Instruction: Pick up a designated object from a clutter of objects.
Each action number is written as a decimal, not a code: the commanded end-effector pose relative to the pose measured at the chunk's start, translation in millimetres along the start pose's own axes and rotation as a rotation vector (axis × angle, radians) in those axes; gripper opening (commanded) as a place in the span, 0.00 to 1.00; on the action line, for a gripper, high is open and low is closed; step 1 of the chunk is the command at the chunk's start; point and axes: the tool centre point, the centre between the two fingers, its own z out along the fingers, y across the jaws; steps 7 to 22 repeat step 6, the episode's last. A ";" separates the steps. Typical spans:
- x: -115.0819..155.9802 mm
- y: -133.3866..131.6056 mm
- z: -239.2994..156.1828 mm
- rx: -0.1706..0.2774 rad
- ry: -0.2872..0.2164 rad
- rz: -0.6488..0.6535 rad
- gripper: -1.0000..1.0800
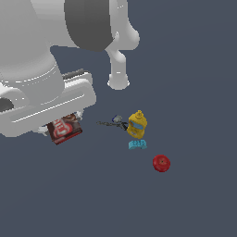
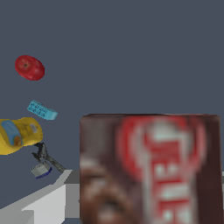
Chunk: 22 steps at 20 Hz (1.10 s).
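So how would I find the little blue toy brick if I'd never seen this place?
Start at the big white robot arm in the exterior view, then look toward that view's right to the yellow mustard bottle. The blue toy brick lies on the floor just in front of the bottle, between it and the red apple. It is the only light blue thing, flat and studded.

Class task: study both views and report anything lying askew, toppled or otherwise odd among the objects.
The yellow mustard bottle stands upright beside the grey-black tool in the wrist view. The brown-red box sits tilted under the arm. The apple and blue brick look ordinary.
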 end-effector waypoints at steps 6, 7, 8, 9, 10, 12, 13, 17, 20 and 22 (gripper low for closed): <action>2.0 2.8 -9.2 0.001 -0.001 0.000 0.00; 2.0 2.8 -9.2 0.001 -0.001 0.000 0.00; 2.0 2.8 -9.2 0.001 -0.001 0.000 0.00; 2.0 2.8 -9.2 0.001 -0.001 0.000 0.00; 2.0 2.8 -9.2 0.001 -0.001 0.000 0.00; 2.0 2.8 -9.2 0.001 -0.001 0.000 0.00; 2.0 2.8 -9.2 0.001 -0.001 0.000 0.00; 2.0 2.8 -9.2 0.001 -0.001 0.000 0.00; 2.0 2.8 -9.2 0.001 -0.001 0.000 0.00; 2.0 2.8 -9.2 0.001 -0.001 0.000 0.00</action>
